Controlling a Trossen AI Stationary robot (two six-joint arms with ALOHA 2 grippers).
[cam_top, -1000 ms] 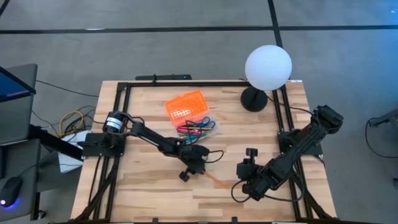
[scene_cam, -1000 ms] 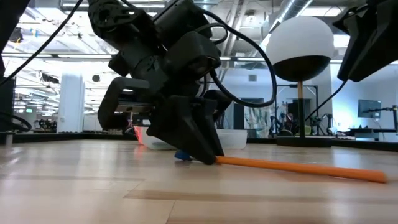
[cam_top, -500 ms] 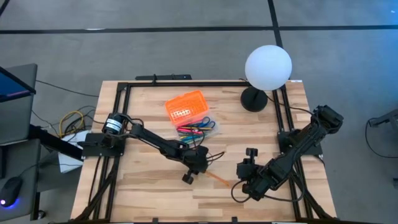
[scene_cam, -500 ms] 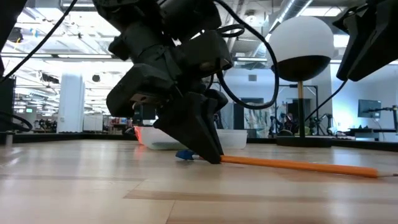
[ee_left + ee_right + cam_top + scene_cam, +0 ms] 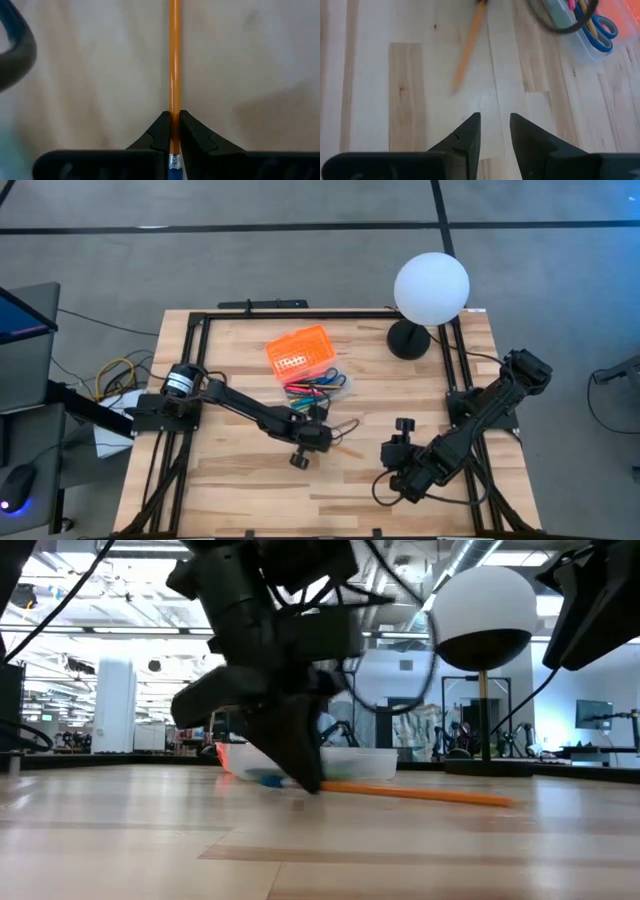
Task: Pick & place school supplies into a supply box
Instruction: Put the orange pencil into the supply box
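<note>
An orange pencil (image 5: 174,60) with a blue eraser lies out from my left gripper (image 5: 174,131), which is shut on it near the table's middle (image 5: 322,442). Just beyond it, toward the far edge, stands the supply box (image 5: 318,385), a clear case holding several coloured pens and blue-handled scissors (image 5: 600,27). Its orange ribbed lid (image 5: 298,350) lies beside it on the far side. My right gripper (image 5: 495,125) waits open at the near right (image 5: 388,460), above bare wood. My left gripper pinches the pencil's shaft just ahead of the metal ferrule (image 5: 174,117), at the eraser end, between its two fingertips. The fingers slant steeply down from the table's left. The pencil runs on nearly level (image 5: 420,794), away from the fingers. Whether its far tip touches the wood I cannot tell.
A white globe lamp (image 5: 431,288) on a black foot stands at the far right corner. A black cable (image 5: 560,22) loops from my left arm near the box. A black frame (image 5: 300,315) runs around the tabletop. Bare wood lies at the near left and near middle.
My left gripper has risen a little, tipped more steeply downward and rolled. The pencil has come along with it toward the far edge and the box. In the low view its free end has swung well to the left.
</note>
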